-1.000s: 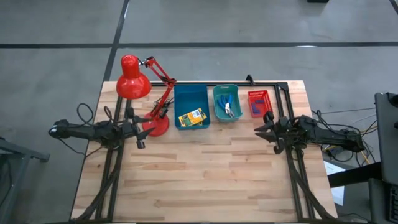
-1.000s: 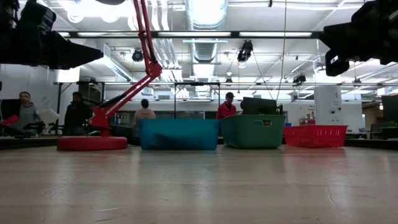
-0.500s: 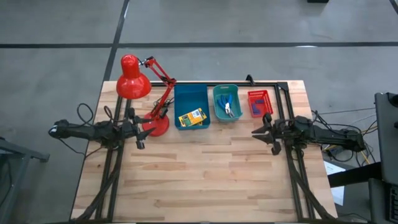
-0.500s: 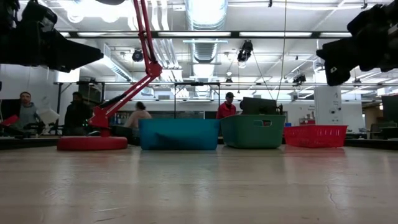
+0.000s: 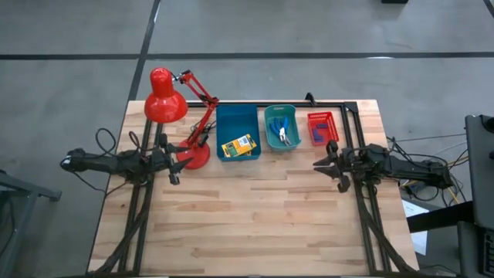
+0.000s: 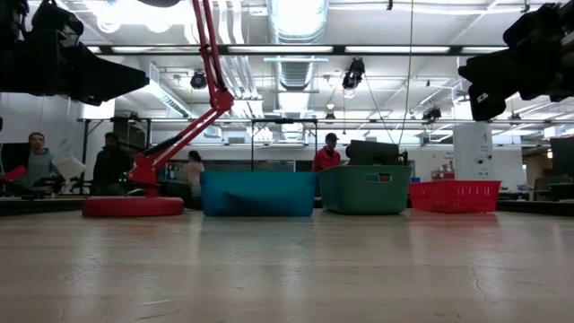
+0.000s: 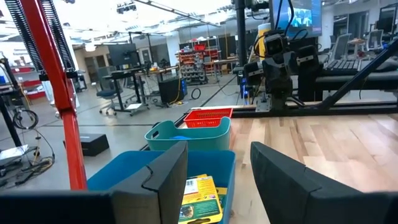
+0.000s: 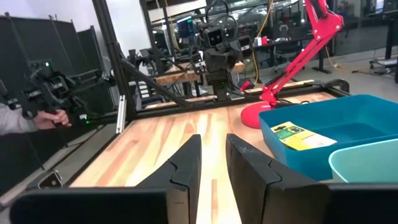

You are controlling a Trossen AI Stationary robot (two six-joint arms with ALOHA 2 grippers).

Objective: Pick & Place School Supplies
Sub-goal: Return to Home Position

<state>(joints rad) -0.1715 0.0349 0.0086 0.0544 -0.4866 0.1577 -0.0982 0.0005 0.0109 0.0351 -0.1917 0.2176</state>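
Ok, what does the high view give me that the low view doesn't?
Only the high view shows the contents: a crayon box in the blue bin, blue-handled tools in the teal bin. Only the low view shows people in the room behind. Both show those bins, the red bin, the red lamp, and the left gripper and right gripper, empty.

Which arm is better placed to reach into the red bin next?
Probably the right. The right hand hovers close in front of the red bin; the left hand is far from it, beside the lamp base.
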